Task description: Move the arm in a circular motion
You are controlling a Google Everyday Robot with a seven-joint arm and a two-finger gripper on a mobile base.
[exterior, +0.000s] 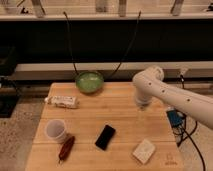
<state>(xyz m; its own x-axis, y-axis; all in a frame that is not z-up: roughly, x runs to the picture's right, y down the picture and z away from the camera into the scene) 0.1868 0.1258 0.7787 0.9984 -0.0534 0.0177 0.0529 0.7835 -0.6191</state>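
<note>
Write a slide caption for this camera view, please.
White robot arm reaches over a wooden table holding a green bowl, cup and phone; its end effector points downward.

One table [122, 114] carries one bowl [89, 82], one cup [56, 131], one phone [105, 137], one tube [62, 101], one red stick [66, 148] and one white block [144, 151]. One arm [170, 95], its one tool [142, 104] at the table's two o'clock. Several cables [70, 45].

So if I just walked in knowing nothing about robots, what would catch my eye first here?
Probably the big glossy white arm reaching in from the right over the wooden table. Its gripper hangs above the table's right side, holding nothing. Next would be the bright green bowl at the table's back edge, then the black phone near the front.
</note>
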